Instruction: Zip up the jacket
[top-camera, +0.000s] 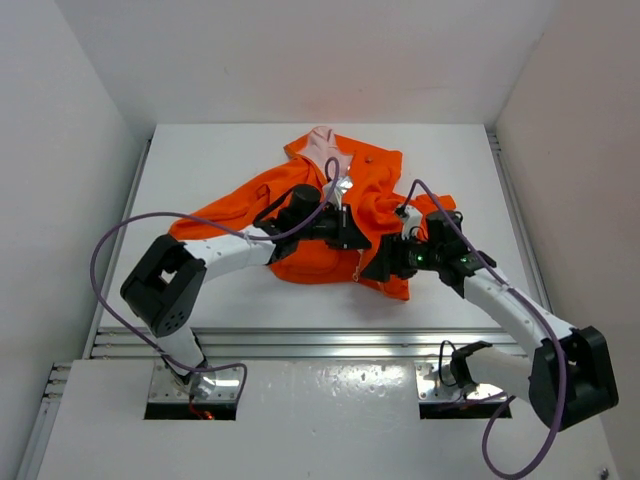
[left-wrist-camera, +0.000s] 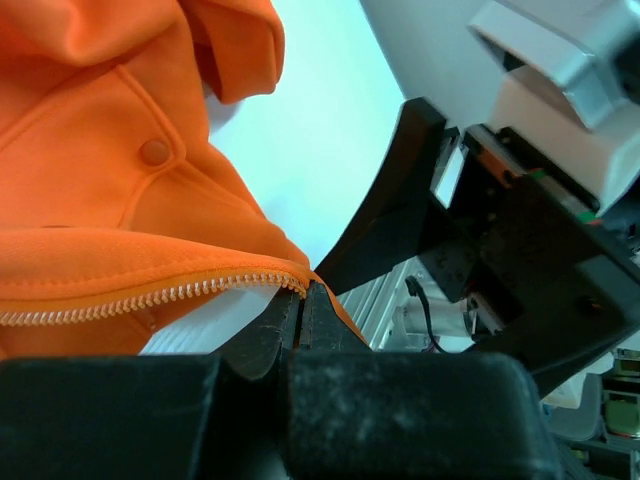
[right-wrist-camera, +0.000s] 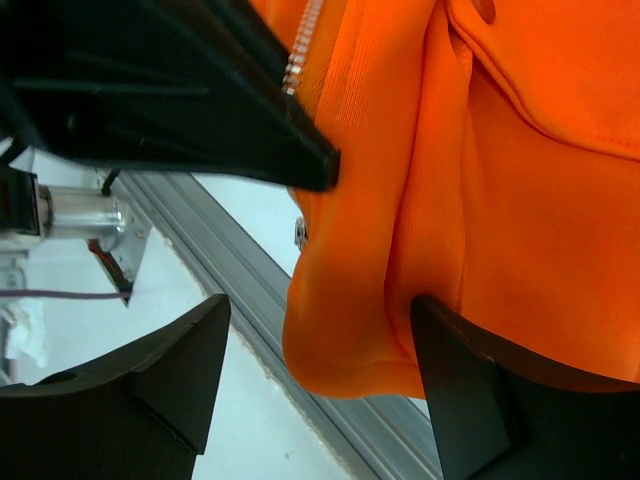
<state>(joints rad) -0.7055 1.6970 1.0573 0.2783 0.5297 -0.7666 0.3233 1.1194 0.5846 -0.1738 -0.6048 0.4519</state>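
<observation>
Jacket (top-camera: 330, 200) lies crumpled at the centre of the top view, unzipped. Left gripper (left-wrist-camera: 303, 305) is pinched tight on the hem at the zipper (left-wrist-camera: 160, 298) end. Right gripper (right-wrist-camera: 320, 335) is part open, straddling the hem fold, no grip yet. Fabric looks soft, light, floppy; hold it taut beside the teeth.

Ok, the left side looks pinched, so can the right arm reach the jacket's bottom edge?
Probably yes: the right gripper is open with a fold of the jacket between its fingers, nothing blocking. The left gripper, shut on the zipper end, sits close by.
</observation>
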